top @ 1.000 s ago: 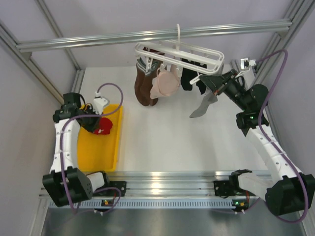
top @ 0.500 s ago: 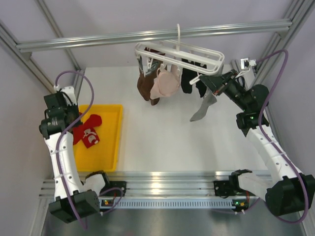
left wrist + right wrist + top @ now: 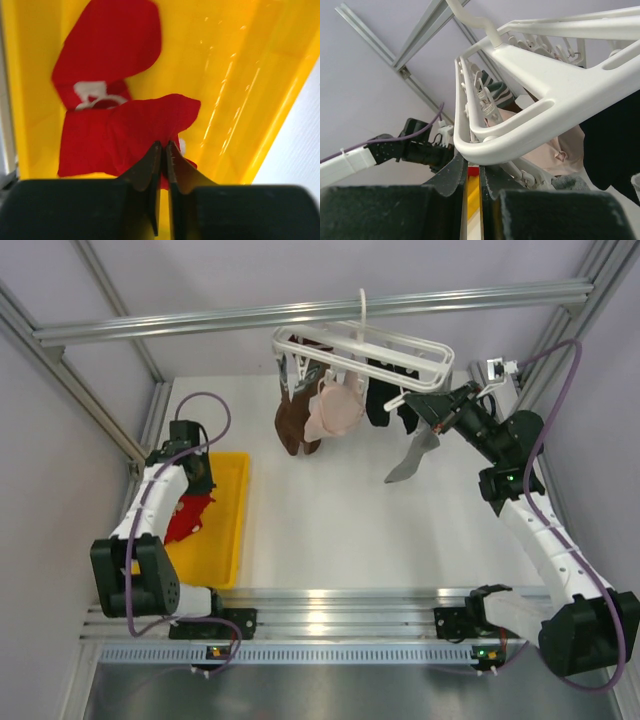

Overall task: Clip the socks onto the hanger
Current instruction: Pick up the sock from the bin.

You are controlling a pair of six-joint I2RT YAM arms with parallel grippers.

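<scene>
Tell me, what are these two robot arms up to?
They are pegging socks onto a white hanger. The right claw looks clamped on the frame's corner, beside a hanging grey sock. A brown sock and a pink bra also dangle from it. The left claw is down in the yellow tray, opening just above a red sock that is not yet clipped up.

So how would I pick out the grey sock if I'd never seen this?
Find the white hanger hung from the rail up top. Below its right end, next to the right arm, dangles the grey sock. It is plain pale grey and hangs apart, while its neighbours are black, pink and brown.
</scene>
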